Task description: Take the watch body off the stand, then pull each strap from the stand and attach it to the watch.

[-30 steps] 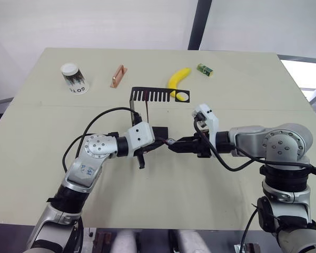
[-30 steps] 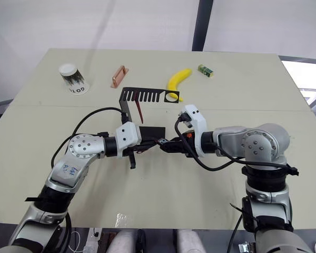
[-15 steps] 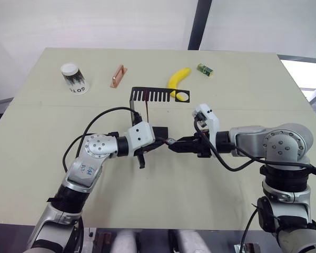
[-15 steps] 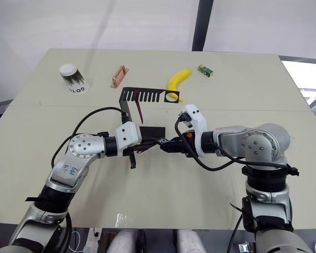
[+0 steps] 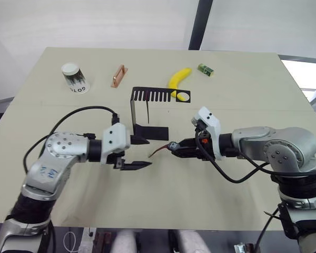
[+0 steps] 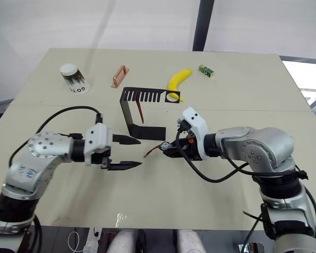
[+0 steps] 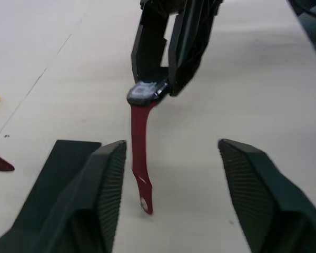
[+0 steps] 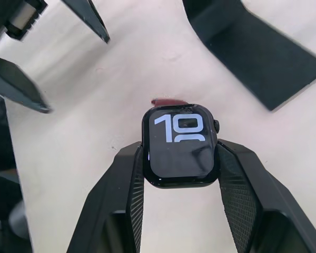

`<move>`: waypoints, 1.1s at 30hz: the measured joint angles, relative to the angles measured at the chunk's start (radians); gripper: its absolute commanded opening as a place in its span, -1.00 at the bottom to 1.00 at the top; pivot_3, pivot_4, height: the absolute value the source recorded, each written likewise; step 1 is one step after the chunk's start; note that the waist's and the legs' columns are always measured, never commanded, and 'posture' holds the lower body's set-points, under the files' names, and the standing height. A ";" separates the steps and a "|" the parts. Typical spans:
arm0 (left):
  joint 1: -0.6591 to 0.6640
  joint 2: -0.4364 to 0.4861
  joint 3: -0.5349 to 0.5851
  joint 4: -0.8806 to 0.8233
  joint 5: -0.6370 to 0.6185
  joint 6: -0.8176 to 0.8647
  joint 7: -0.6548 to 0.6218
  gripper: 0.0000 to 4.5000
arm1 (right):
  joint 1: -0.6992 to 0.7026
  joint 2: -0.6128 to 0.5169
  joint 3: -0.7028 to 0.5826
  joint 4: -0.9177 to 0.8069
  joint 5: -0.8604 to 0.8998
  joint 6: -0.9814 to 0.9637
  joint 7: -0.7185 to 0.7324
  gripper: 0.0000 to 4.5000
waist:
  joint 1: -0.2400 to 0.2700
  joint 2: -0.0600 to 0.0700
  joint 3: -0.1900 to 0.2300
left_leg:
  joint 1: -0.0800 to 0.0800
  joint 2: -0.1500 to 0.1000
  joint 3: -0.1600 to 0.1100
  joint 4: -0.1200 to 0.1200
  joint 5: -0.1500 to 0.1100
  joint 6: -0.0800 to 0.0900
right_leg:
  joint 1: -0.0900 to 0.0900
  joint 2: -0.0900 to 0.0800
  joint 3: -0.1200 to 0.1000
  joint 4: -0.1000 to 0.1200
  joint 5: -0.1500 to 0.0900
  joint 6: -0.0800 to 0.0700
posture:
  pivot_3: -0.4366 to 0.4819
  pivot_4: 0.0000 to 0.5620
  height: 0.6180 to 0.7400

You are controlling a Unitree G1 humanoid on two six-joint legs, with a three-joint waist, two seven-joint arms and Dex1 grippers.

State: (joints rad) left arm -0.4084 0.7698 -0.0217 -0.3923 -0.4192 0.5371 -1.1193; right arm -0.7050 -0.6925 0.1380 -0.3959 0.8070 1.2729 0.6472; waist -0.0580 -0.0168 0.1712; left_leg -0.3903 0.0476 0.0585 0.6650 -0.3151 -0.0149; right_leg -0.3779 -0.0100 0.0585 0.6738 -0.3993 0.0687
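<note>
A: Start at the left; what's over there?

B: A paper cup [image 5: 75, 78] standing at the far left of the surface [image 5: 52, 121], then a copper bar [image 5: 117, 76]; neither seems to matter for the task; nearer the robot, the left end effector [image 5: 139, 153] hovers with its fingers spread wide and empty, pointed toward the middle.

A: Why open like that?

B: My guess is it has nothing to hold just now, and is free to fetch the second band; one maroon strap [image 6: 139, 112] hangs from a slot in the comb arm of the stand [image 5: 147, 113], which stands just beyond the left end effector.

A: And the first band?

B: The other strap [image 7: 139, 153] is joined to the watch body [image 8: 181, 145] at one end; its free end trails down toward the surface, between the two end effectors.

A: So where's the watch?

B: Off the stand, clamped by its two sides in the right end effector [image 5: 175, 148]; screen up toward the wrist camera, digits readable; held that way, the bare lug side likely stays reachable for the remaining strap.

A: Anything further right?

B: A banana [image 5: 177, 79] beyond the stand's round hole, and a small green block [image 5: 204, 69]; both well apart from the work.
</note>
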 measured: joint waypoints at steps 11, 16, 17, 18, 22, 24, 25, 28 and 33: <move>-0.021 0.056 0.031 0.026 -0.091 0.016 -0.071 0.96 | 0.183 -0.154 0.150 -0.055 -0.352 -0.655 0.312 -0.33 | 0.001 0.000 0.000 | 0.000 0.000 0.000 0.000 0.000 0.000 | 0.001 0.000 0.000 -0.001 0.000 0.000 | -0.05 -0.47 1.00; -0.018 0.056 -0.002 0.036 -0.067 -0.042 -0.083 0.96 | 0.204 -0.157 0.152 -0.031 -0.444 -0.784 0.356 -0.33 | 0.001 0.000 0.000 | 0.000 0.000 0.000 0.001 0.000 0.000 | 0.001 0.000 0.000 0.000 0.000 0.000 | -0.05 -0.47 1.00; -0.018 0.056 -0.003 0.043 -0.065 -0.047 -0.083 0.96 | 0.205 -0.156 0.152 -0.027 -0.456 -0.797 0.360 -0.33 | 0.001 0.000 0.000 | 0.000 0.000 0.000 0.001 0.000 0.000 | 0.001 0.000 0.000 0.000 0.000 0.000 | -0.05 -0.47 1.00; -0.018 0.056 -0.004 0.047 -0.064 -0.049 -0.083 0.96 | 0.207 -0.156 0.152 -0.025 -0.463 -0.807 0.365 -0.33 | 0.002 0.000 0.000 | 0.000 0.000 0.000 0.001 0.000 0.000 | 0.001 0.000 0.000 0.000 0.000 0.000 | -0.05 -0.47 1.00; -0.019 0.056 -0.007 0.047 -0.062 -0.059 -0.081 0.96 | 0.222 -0.155 0.152 -0.023 -0.497 -0.855 0.383 -0.33 | 0.002 0.000 0.000 | 0.000 0.000 0.000 0.001 0.000 0.000 | 0.001 0.000 0.000 0.001 0.000 0.000 | -0.05 -0.47 1.00; -0.020 0.056 -0.007 0.047 -0.062 -0.061 -0.081 0.96 | 0.223 -0.150 0.152 -0.023 -0.504 -0.860 0.389 -0.33 | 0.001 0.000 0.000 | 0.001 0.000 0.000 0.001 0.000 0.000 | 0.001 0.000 0.000 0.001 0.000 0.000 | -0.05 -0.47 1.00; -0.019 0.057 -0.007 0.048 -0.061 -0.064 -0.082 0.96 | 0.224 -0.147 0.152 -0.023 -0.508 -0.860 0.390 -0.33 | 0.001 0.000 0.000 | 0.001 0.000 0.000 0.001 0.000 0.000 | 0.001 0.000 0.000 0.001 0.000 0.000 | -0.05 -0.47 1.00; -0.015 0.065 -0.004 0.054 -0.060 -0.070 -0.082 0.96 | 0.224 -0.129 0.152 -0.022 -0.510 -0.858 0.392 -0.33 | 0.001 0.000 0.000 | 0.001 0.000 0.000 0.002 0.000 0.000 | 0.001 0.000 0.000 0.001 0.000 0.000 | -0.05 -0.47 1.00; 0.053 0.124 0.061 0.061 -0.067 -0.072 -0.095 0.96 | 0.217 -0.070 0.150 -0.011 -0.472 -0.812 0.392 -0.33 | -0.004 0.000 0.000 | 0.001 0.000 0.000 0.002 0.000 0.000 | 0.001 0.000 0.000 0.002 0.000 0.000 | -0.05 -0.47 1.00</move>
State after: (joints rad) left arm -0.3556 0.8933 0.0394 -0.3313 -0.4858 0.4654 -1.2145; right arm -0.4876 -0.7626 0.2879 -0.4064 0.3355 0.4613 1.0389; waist -0.0619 -0.0172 0.1715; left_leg -0.3891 0.0480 0.0584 0.6665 -0.3152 -0.0147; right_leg -0.3773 -0.0096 0.0585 0.6761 -0.3993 0.0686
